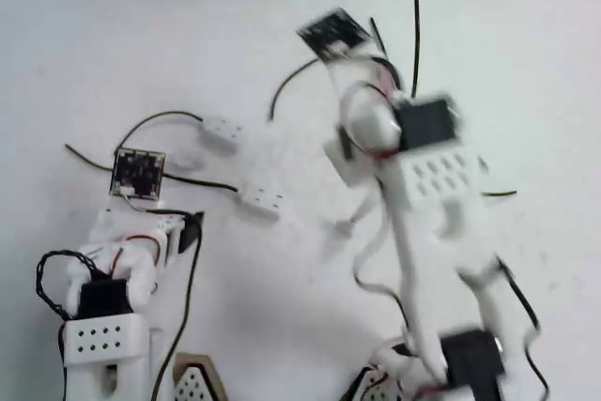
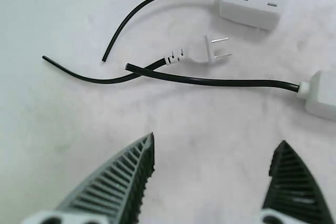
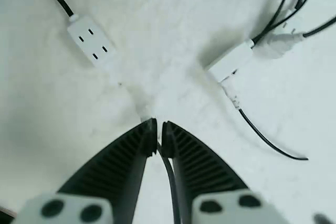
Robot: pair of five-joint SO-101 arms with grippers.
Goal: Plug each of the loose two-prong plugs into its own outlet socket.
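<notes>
- Jaws of your left gripper (image 2: 218,142) stand wide apart and empty above the bench (image 2: 63,129), short of the loose plug (image 2: 202,53). That looks like a setup to drop onto it.
- Your right gripper (image 3: 156,127) is pinched almost closed on a black cord (image 3: 169,182) that runs back between its jaws. The pale smear past the tips is probably that cord's plug, aimed toward the face-up socket (image 3: 92,40).
- The loose plug lies flat, with its long axis along the bench. Its prongs point at the gap between the outlet socket (image 2: 252,3) and the second socket (image 2: 320,93), and its cord trails away from both.
- You will likely need to turn it before insertion.
</notes>
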